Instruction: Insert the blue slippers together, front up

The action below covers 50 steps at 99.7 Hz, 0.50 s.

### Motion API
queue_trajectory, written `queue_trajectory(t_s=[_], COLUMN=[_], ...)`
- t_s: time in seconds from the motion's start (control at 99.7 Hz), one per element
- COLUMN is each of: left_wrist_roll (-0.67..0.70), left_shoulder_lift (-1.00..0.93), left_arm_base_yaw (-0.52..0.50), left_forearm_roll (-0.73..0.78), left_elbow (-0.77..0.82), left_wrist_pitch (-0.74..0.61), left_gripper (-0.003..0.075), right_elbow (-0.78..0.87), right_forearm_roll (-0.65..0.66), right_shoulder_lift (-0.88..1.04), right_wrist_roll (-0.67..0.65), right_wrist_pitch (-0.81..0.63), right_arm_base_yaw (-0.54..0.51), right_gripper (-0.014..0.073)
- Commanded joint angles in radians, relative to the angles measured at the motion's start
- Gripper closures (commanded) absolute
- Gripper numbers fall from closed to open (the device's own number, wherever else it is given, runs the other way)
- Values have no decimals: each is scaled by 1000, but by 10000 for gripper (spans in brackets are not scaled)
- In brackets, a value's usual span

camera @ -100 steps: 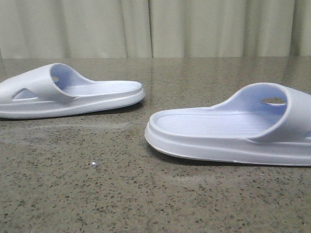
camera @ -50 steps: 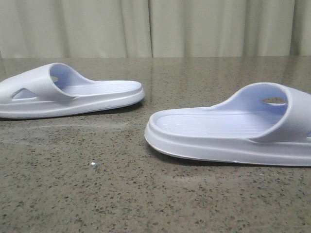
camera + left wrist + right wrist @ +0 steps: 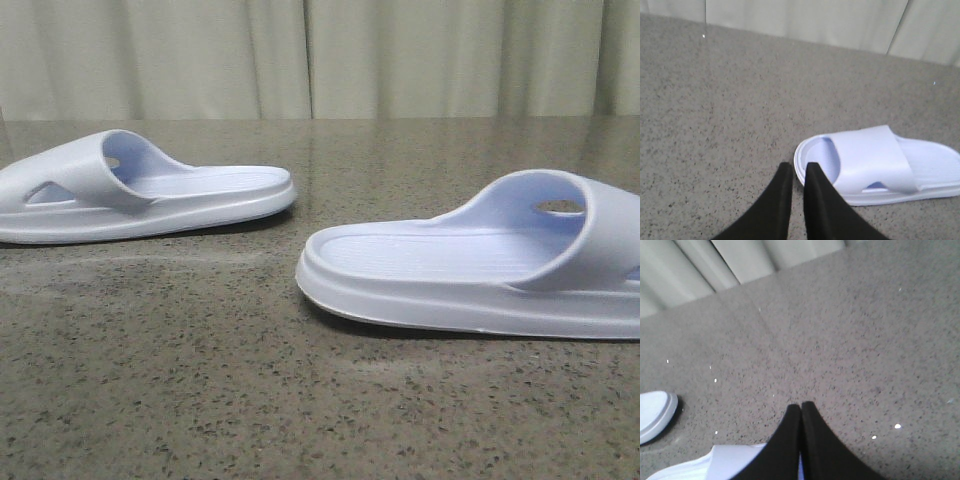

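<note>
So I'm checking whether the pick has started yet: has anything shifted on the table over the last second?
Barely. The two blue slippers, the left one and the right one, lie apart on the speckled table as before, untouched; the whole front view drifts a hair. A small bright glint on the tabletop has gone. No gripper has taken hold of anything.

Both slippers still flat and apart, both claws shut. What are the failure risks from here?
1. The left claw hangs shut beside the left slipper; descending unopened would likely shove it across the stone table rather than grasp it.
2. The right claw is also shut, over the right slipper, whose strap sits partly out of the front view.
3. The slippers lie heel to heel, so nesting them needs one turned around; it may slip.
</note>
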State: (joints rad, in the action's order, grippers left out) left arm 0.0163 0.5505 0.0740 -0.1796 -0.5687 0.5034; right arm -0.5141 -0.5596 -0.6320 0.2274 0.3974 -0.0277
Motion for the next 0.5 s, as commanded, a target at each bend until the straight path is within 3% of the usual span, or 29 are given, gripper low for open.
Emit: queue_trajectory(t_s=[0.0,0.17,0.491], left_wrist_roll=[5,5,5], left_shoulder_lift=[67,90,90], left_arm_base_yaw=[1,1,1], left_forearm_roll=[7,7,7], left_elbow=[-67,-83,-83], left_wrist_pitch=[7,44,-30], left_gripper=[705,705,705], right_elbow=[-76,-83,-83], right_forearm_roll=[7,29,33], right_shoulder_lift=[-61,-70,-70], right_wrist_roll=[15,15,15], right_wrist_pitch=[25,54,45], right_arm_base_yaw=[-2,-2,-2], right_gripper=[672,672,672])
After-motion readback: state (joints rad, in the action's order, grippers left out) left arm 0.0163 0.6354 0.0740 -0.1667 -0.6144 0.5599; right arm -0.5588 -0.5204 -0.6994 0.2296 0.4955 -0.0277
